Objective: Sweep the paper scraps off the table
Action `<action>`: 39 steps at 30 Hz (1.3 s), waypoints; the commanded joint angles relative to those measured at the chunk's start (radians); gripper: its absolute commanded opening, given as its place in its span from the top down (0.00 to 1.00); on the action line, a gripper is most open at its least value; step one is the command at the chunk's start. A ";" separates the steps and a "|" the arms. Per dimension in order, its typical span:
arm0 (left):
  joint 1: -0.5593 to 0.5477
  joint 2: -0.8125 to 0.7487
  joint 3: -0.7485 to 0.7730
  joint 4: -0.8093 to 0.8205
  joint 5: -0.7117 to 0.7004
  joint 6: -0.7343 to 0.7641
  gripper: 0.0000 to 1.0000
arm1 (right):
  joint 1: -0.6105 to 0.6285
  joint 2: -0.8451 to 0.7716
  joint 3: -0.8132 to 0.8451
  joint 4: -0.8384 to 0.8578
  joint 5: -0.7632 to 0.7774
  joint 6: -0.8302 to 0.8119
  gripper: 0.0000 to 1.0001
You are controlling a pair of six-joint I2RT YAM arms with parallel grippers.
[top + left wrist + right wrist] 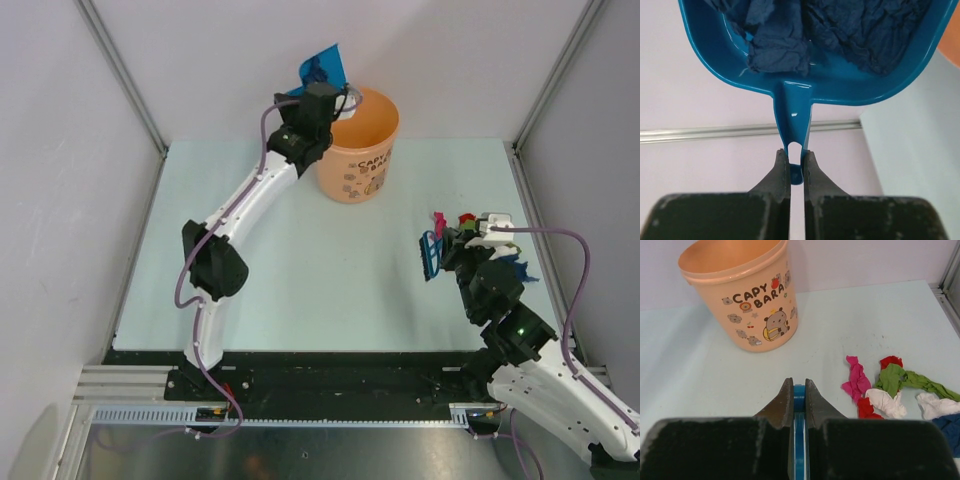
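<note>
A heap of paper scraps in pink, red, green, white and blue lies on the table at the right, also visible from above as paper scraps. My right gripper is shut on a small blue brush, just left of the heap; the top view shows the brush held by the right gripper. My left gripper is shut on the handle of a blue dustpan, raised beside the orange bucket. Crumpled dark blue paper lies in the pan.
The orange bucket stands upright at the back middle of the table. Grey walls with metal posts close in the back and sides. A black and metal rail runs along the near edge by the arm bases.
</note>
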 commanded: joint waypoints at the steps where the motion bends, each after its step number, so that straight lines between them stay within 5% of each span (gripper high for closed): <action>1: -0.034 -0.041 -0.153 0.388 -0.161 0.376 1.00 | -0.004 -0.013 -0.002 -0.003 -0.014 0.019 1.00; 7: -0.040 -0.062 -0.399 0.975 -0.183 0.916 1.00 | -0.004 -0.045 -0.015 -0.023 -0.013 0.029 1.00; 19: -0.052 -0.090 -0.592 1.373 -0.068 1.232 1.00 | -0.004 -0.049 -0.031 -0.011 -0.029 0.030 1.00; 23: -0.052 -0.090 -0.537 1.381 -0.076 1.180 1.00 | -0.004 -0.063 -0.030 -0.017 -0.029 0.033 1.00; 26: -0.054 -0.123 -0.486 1.242 -0.100 1.017 1.00 | -0.004 -0.069 -0.031 -0.008 -0.013 0.024 1.00; 28: -0.052 -0.174 -0.419 1.049 -0.117 0.703 1.00 | -0.002 -0.065 -0.031 0.012 0.004 -0.019 1.00; 29: -0.051 -0.186 -0.384 0.775 -0.113 0.574 1.00 | -0.004 -0.050 -0.031 0.046 0.021 -0.042 1.00; 30: -0.043 -0.194 -0.344 0.623 -0.103 0.325 1.00 | -0.005 -0.033 -0.030 0.066 0.026 -0.071 1.00; 31: -0.041 -0.199 -0.289 0.497 -0.064 0.232 1.00 | -0.005 -0.013 -0.031 0.089 0.029 -0.141 1.00; 36: -0.043 -0.358 -0.469 0.303 0.013 -0.034 1.00 | -0.014 0.260 -0.031 0.256 0.223 -0.404 1.00; 39: -0.026 -0.450 -0.524 0.016 0.204 -0.294 1.00 | -0.030 0.415 -0.031 0.314 0.357 -0.534 1.00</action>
